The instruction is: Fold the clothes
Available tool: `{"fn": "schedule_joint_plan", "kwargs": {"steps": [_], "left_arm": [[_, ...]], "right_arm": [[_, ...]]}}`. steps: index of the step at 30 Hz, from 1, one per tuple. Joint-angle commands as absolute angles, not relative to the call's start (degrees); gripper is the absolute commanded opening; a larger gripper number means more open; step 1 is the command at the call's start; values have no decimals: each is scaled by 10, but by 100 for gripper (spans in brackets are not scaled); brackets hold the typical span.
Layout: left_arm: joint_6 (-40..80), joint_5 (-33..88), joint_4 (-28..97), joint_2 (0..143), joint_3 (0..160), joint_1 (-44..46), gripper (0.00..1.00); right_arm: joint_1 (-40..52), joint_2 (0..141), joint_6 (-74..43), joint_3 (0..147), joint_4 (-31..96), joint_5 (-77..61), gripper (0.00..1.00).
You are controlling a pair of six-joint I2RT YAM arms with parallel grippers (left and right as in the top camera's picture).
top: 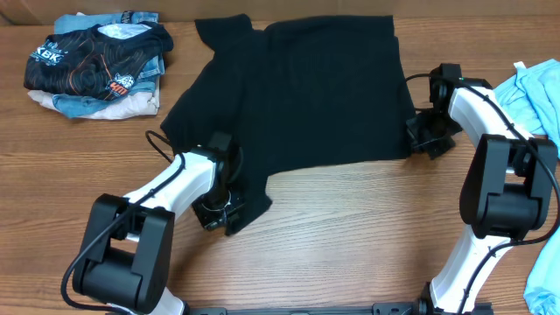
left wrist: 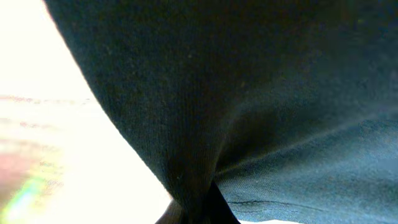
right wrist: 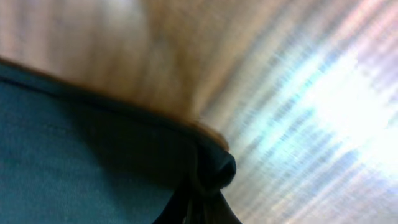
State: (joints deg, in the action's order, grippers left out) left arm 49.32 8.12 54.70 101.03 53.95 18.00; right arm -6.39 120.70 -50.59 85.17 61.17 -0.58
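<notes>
The plain black T-shirt point(top: 297, 87) lies spread on the wooden table, its collar end at the left. My left gripper point(top: 229, 213) is shut on the shirt's front left corner; in the left wrist view black fabric point(left wrist: 249, 93) fills the frame and bunches at the jaws point(left wrist: 198, 208). My right gripper point(top: 418, 137) is shut on the shirt's right edge; the right wrist view shows a pinched fold of fabric point(right wrist: 124, 162) at the jaws point(right wrist: 200, 199).
A pile of folded clothes, topped by a black shirt with orange-and-white print point(top: 96, 61), sits at the far left. Light blue fabric point(top: 534, 96) lies at the right edge. Bare wooden table point(top: 350, 227) lies in front of the shirt.
</notes>
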Motion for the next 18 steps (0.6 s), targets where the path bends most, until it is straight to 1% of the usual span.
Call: {"fn": "schedule_joint_plan", "kwargs": {"steps": [1,10,18], "left_arm": [[490,44,572,1028,517,180,4],[491,39,661,931,518,189,4],[527,41,723,829,518,244,4]], "right_arm": [[-77,1205,-542,849,635,11,4],[-105,1167,-561,849,727,42,4],[-106,1071,-563,849,789,55,4]]}}
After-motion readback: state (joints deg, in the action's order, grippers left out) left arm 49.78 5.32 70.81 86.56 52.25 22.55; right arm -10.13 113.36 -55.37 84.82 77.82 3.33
